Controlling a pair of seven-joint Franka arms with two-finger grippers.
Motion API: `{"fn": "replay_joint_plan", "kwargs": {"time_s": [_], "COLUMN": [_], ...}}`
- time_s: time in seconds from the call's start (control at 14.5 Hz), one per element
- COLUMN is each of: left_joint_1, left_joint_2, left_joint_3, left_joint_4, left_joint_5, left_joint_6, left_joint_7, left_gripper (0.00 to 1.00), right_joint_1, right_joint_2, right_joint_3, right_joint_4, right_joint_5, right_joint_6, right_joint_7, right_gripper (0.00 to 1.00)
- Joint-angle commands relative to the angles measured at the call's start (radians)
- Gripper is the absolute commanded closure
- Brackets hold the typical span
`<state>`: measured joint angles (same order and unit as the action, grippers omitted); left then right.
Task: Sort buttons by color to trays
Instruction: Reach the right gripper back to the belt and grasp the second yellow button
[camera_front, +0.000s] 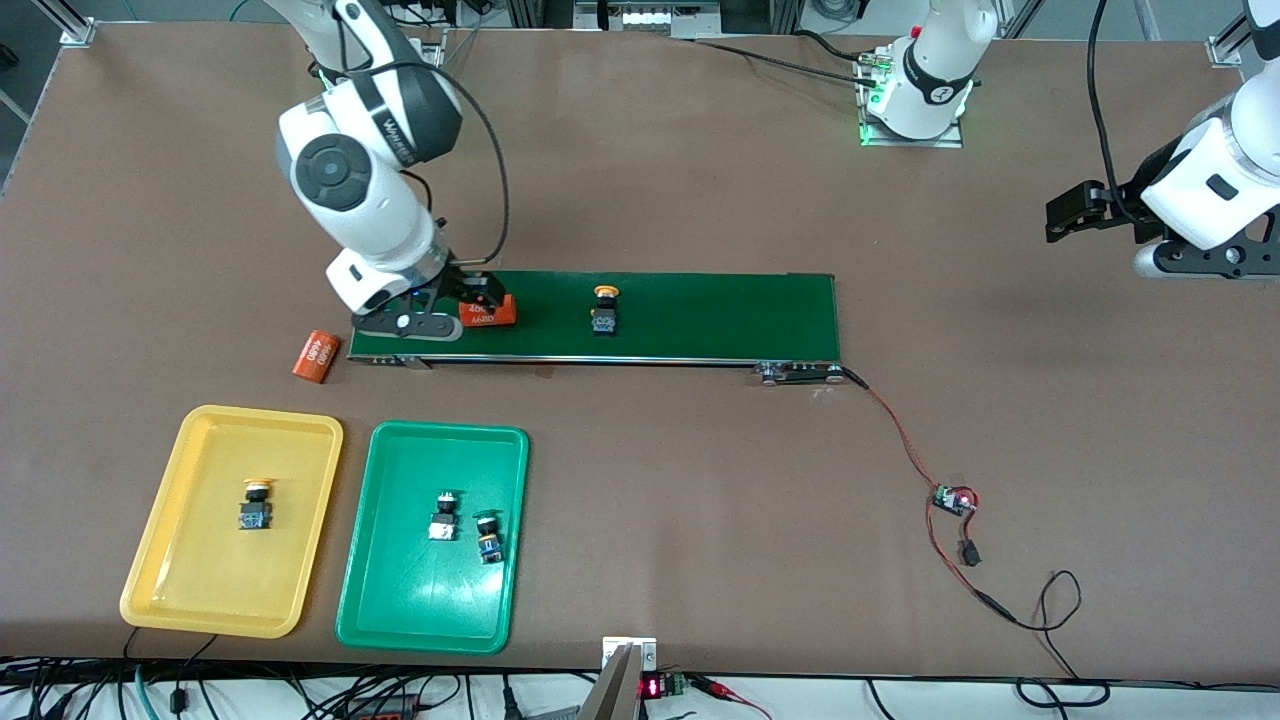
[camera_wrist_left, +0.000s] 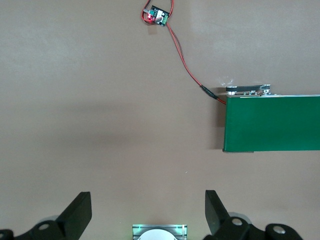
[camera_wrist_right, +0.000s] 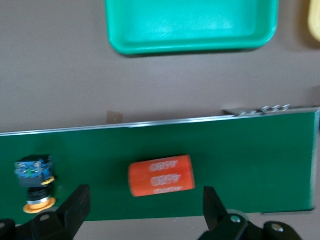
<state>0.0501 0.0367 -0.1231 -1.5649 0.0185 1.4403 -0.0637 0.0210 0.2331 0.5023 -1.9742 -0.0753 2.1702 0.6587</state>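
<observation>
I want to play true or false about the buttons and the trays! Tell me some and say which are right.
1. The yellow tray holds one yellow-capped button. True.
2. The green tray holds three buttons. False: it holds two buttons.
3. A yellow-capped button on the belt sits on the conveyor belt. True.
4. The right gripper is over the green tray. False: it is open over the belt, above an orange cylinder.
5. The left gripper grips a button. False: it is open and empty.

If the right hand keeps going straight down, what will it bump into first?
Probably the orange cylinder on the belt. The right hand is open over it, and the cylinder sits between its fingers. The hand is still well above the table.
</observation>
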Motion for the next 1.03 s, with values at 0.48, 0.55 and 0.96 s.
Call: {"fn": "replay_joint_plan", "kwargs": {"time_s": [0.48, 0.55, 0.96], "left_joint_1": [0.005, 0.005, 0.005], "left_joint_2": [-0.001, -0.001, -0.001], "left_joint_3": [-0.007, -0.007, -0.006], "left_joint_4": [0.006, 0.006, 0.006], "left_joint_5": [0.003, 0.003, 0.003], "left_joint_6": [-0.015, -0.015, -0.015], "left_joint_7": [0.001, 0.001, 0.001], "left_gripper": [0.00, 0.00, 0.00], "right_joint_1": [0.091, 0.091, 0.091], "right_joint_2": [0.089, 0.095, 0.118], "right_joint_3": [-0.004, -0.004, -0.010], "right_joint_4": [-0.034, -0.034, -0.032], "right_joint_5": [-0.095, -0.095, -0.098], "right_joint_6": [0.111, 0.120, 0.178], "right_joint_7": [0.173, 0.177, 0.177], "right_gripper": [0.00, 0.00, 0.00]}}
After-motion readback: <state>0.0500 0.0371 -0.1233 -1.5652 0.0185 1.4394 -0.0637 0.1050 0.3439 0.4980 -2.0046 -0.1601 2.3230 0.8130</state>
